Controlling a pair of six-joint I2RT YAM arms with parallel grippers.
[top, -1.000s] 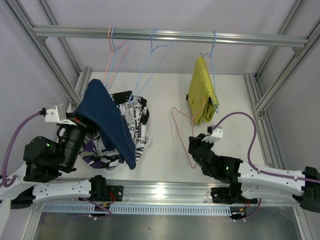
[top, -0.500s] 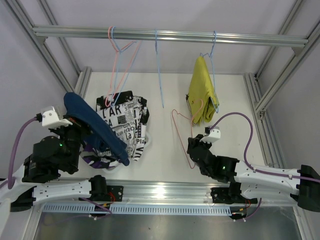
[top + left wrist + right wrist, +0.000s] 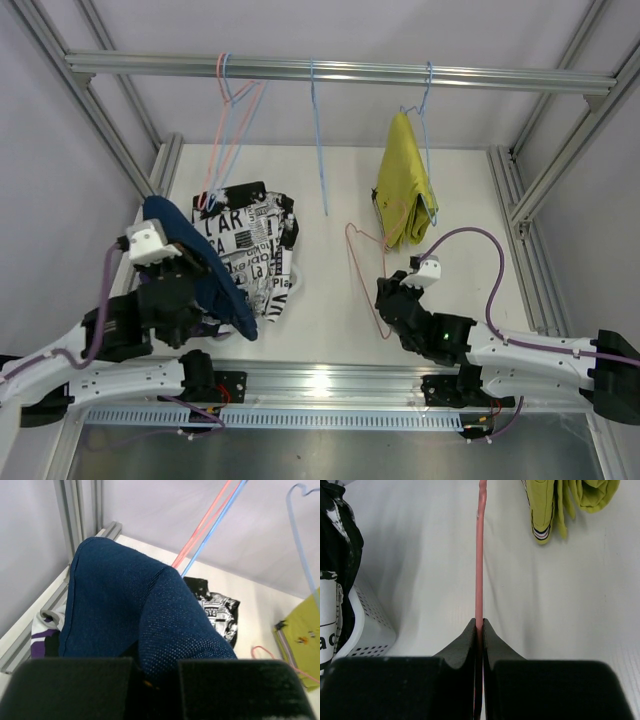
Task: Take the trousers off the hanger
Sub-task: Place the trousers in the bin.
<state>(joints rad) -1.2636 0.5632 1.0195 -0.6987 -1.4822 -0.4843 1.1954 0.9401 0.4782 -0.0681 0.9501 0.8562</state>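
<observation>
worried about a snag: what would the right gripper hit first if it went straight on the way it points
The right gripper points along the pink hanger in its shut jaws; past that, probably just bare table. The yellow trousers lie off to the right, though depth is unclear.

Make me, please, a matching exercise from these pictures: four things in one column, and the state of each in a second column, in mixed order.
Things
1. navy trousers
2. yellow trousers
3. white printed trousers
4. pink hanger that is off the rail

States
A. hanging from the rail
B. clamped in the right gripper
C. lying in a heap on the table
D. gripped by the left gripper and draped over it

Pairs: 1-D, 2-A, 3-C, 4-B
</observation>
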